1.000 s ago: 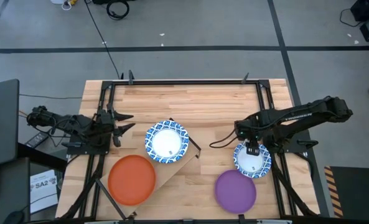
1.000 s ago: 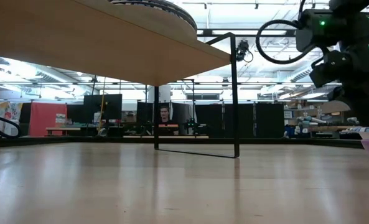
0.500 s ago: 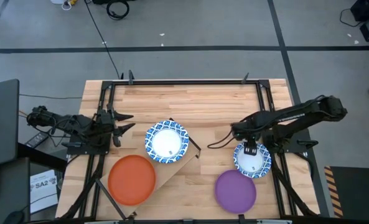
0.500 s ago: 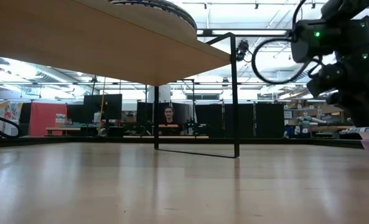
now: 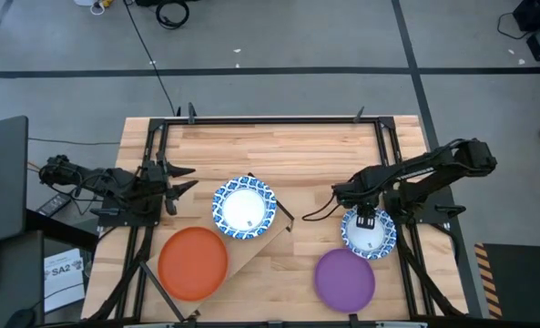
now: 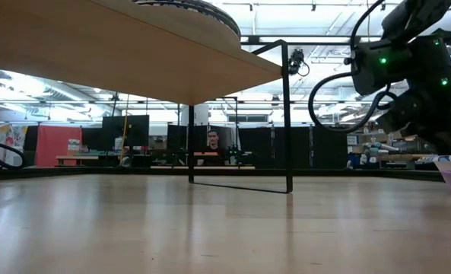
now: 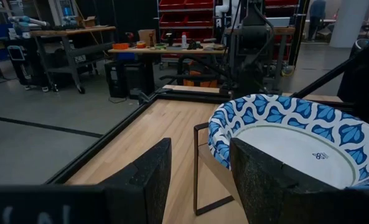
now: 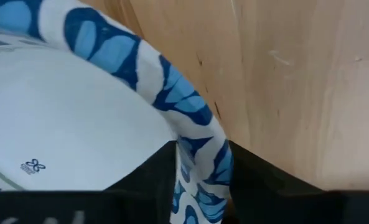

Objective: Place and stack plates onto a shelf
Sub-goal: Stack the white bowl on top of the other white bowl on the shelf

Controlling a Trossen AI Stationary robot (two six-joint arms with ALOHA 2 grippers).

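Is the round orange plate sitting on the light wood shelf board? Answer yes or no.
Yes: in the high view the round orange plate lies on the light wood shelf board, beside the blue-and-white patterned plate.

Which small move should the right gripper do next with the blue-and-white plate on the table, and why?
Probably finish closing, then lift slightly. The right gripper sits over the blue-and-white plate on the table, and in the right wrist view the plate's rim lies between its fingers, so it looks placed for a grip.

L claw [image 5: 180, 182] open, idle at table edge, R claw [image 5: 364, 217] lowered, fingers straddling rim
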